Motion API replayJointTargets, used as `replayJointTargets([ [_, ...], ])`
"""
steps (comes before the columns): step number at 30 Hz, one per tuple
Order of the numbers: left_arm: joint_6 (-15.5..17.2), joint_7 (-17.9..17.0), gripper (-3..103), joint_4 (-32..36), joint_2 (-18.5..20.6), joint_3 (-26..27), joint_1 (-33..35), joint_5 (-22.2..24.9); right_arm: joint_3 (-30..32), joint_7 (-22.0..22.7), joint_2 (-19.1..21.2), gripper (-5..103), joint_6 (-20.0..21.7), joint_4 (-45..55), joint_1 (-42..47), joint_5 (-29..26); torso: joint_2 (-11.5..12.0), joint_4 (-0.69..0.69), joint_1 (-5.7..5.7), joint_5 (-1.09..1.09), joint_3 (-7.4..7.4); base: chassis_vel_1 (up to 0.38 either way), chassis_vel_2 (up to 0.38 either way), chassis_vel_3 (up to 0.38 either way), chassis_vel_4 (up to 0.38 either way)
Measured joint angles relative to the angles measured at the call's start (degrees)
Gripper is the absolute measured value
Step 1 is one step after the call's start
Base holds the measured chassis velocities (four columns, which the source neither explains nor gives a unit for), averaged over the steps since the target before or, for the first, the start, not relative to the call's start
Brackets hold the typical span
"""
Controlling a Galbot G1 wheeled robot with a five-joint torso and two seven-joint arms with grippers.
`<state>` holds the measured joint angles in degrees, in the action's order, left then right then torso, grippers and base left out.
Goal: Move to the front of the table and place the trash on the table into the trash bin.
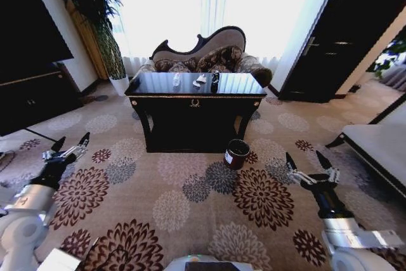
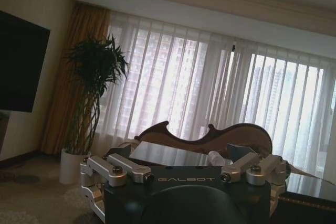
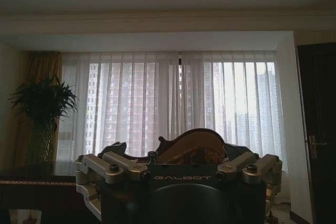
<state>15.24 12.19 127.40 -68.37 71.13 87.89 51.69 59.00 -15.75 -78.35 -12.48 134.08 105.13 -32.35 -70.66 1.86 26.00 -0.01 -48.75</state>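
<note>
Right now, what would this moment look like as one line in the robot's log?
phase: facing table from a distance | trash on tabletop | trash bin on carpet by table's front | left gripper open, empty | right gripper open, empty

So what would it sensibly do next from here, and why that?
Probably roll forward toward the table. It stands well off across the carpet, with the trash on its top and the trash bin on the floor by its front right leg. The left gripper and right gripper hang open and empty over the carpet, seemingly too far away to reach anything.
</note>
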Motion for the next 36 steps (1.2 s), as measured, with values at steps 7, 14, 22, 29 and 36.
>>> replayJointTargets([
  [7,0.08,0.11,100,0.25,0.27,1.30,0.44,0.70,-0.50,-0.12,-0.41,100,-0.80,-0.18,-0.22,0.13,0.00,0.00,-0.01,-0.01,0.00,-0.081,0.080,0.081,-0.090],
  [14,0.08,0.21,100,1.06,-0.36,0.96,0.63,0.59,-0.27,-0.15,-0.47,100,-1.05,-0.11,-0.30,0.07,-0.01,-0.01,-0.02,-0.01,0.00,-0.194,0.197,0.216,-0.208],
  [22,-0.25,0.86,100,0.74,-0.51,1.06,0.75,0.42,-0.69,-0.13,-0.86,100,-1.42,-0.34,-0.53,0.08,0.01,0.01,0.02,0.00,-0.01,-0.334,0.308,0.328,-0.313],
  [29,-0.43,1.07,100,0.45,-0.59,0.73,0.61,0.19,-0.78,-0.13,-0.86,100,-1.41,-0.36,-0.77,0.12,0.02,0.00,0.04,-0.03,-0.01,-0.360,0.380,0.365,-0.366],
  [36,-0.86,1.18,100,0.36,-0.71,0.12,0.55,0.20,-0.86,1.07,-0.68,100,-1.33,-0.86,-1.01,0.12,0.01,-0.01,0.01,-0.02,-0.01,-0.318,0.332,0.336,-0.328],
])
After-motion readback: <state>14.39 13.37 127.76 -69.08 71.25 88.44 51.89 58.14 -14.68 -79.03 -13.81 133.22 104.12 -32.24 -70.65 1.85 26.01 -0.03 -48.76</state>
